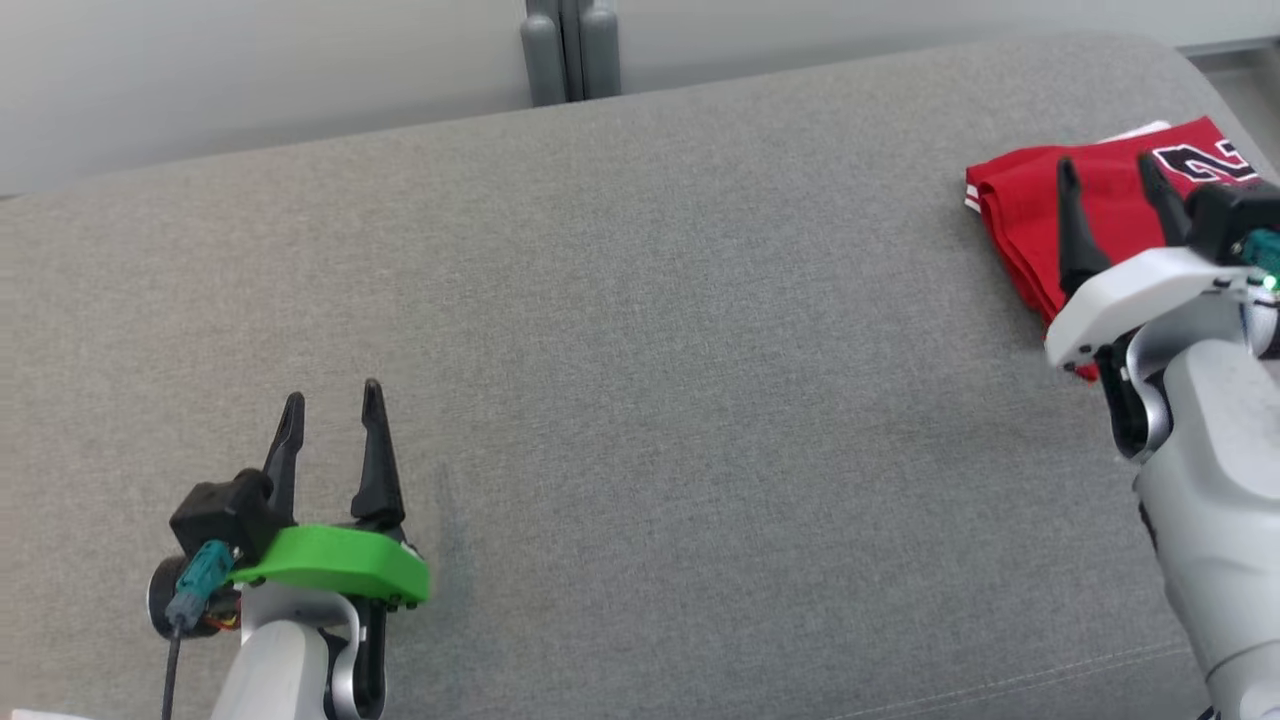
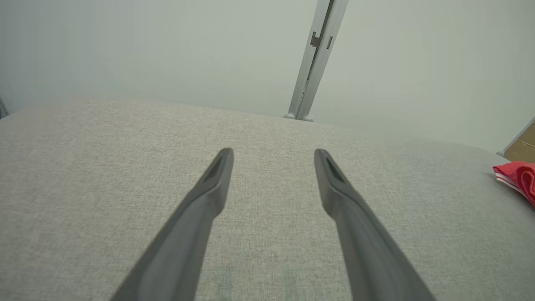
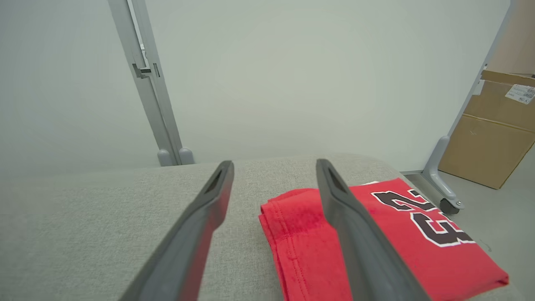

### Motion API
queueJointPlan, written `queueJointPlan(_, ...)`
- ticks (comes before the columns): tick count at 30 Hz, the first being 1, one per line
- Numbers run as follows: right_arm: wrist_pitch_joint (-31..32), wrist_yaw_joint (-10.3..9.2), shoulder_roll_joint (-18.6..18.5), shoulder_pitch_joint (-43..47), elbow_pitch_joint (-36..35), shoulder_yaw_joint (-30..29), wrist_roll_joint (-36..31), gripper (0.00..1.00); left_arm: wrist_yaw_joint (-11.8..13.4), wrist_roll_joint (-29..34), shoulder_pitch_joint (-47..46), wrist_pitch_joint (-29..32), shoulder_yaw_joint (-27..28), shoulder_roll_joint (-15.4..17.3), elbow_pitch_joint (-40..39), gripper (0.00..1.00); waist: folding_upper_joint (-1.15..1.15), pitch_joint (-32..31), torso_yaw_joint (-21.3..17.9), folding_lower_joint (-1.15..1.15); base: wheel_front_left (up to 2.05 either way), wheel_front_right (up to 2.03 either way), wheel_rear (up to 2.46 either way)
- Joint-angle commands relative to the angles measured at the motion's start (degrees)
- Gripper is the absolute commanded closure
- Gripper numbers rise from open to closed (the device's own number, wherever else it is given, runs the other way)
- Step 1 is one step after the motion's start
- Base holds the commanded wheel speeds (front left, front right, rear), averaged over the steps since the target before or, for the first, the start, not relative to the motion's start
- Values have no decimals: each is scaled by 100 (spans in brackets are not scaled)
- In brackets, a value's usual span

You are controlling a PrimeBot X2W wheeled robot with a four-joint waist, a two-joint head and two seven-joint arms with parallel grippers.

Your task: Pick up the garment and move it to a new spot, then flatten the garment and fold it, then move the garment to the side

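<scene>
Garment (image 1: 1020, 215) folded, far right of cushion (image 1: 640, 350) | right hand (image 1: 1106, 163) released, over it | left hand (image 1: 332, 392) released, well apart

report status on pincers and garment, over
Left pincer open, empty, over cushion. Right pincer open over garment, not gripping. Garment folded, at cushion's right end. Nothing in the way.

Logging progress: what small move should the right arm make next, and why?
Probably draw the right gripper back to rest: it is open and empty, and the red garment lies folded at the grey cushion's right edge.
</scene>
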Motion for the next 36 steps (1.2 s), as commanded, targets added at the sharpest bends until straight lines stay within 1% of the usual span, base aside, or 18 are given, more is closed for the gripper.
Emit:
queueJointPlan(1, -71, -10, 94, 248, -136, 4, -15, 0, 39, 0, 159, -19, 63, -25, 20, 0, 0, -372, 268, 0, 0, 0, 0)
queueJointPlan(4, -136, -10, 270, 648, -465, -21, -57, 0, 93, 78, 302, -20, 147, -64, 12, 0, 0, -482, 390, 0, 0, 0, 0)
queueJointPlan(8, -177, -9, 513, 1313, -1115, -79, -251, 0, 156, 181, 496, -20, 191, -118, -53, 0, 0, -595, 551, 0, 0, 0, 0)
queueJointPlan(15, -185, -9, 994, 2506, -2318, -394, -467, 0, 177, 349, 746, -21, 21, -147, -126, 0, 0, -717, 743, 0, 0, 0, 0)
queueJointPlan(22, -155, -9, 1182, 3363, -3163, -447, -705, 0, 245, 344, 965, -21, -189, -156, -186, 0, 0, -756, 796, 0, 0, 0, 0)
queueJointPlan(25, -103, -9, 1203, 3578, -3423, -416, -686, 0, 311, 258, 1016, -21, -297, -156, -243, 0, 0, -754, 811, 0, 0, 0, 0)
queueJointPlan(28, -51, -9, 1205, 3779, -3605, -324, -421, 0, 356, 208, 1055, -21, -395, -154, -256, 0, 0, -755, 827, 0, 0, 0, 0)
queueJointPlan(32, -52, -9, 1204, 3964, -3675, -347, -141, 0, 362, 168, 1041, -21, -472, -154, -276, 0, 0, -752, 857, 0, 0, 0, 0)
queueJointPlan(36, -94, -9, 1209, 4081, -3628, -403, -112, 0, 385, 207, 1043, -21, -504, -155, -277, 0, 0, -744, 876, 0, 0, 0, 0)
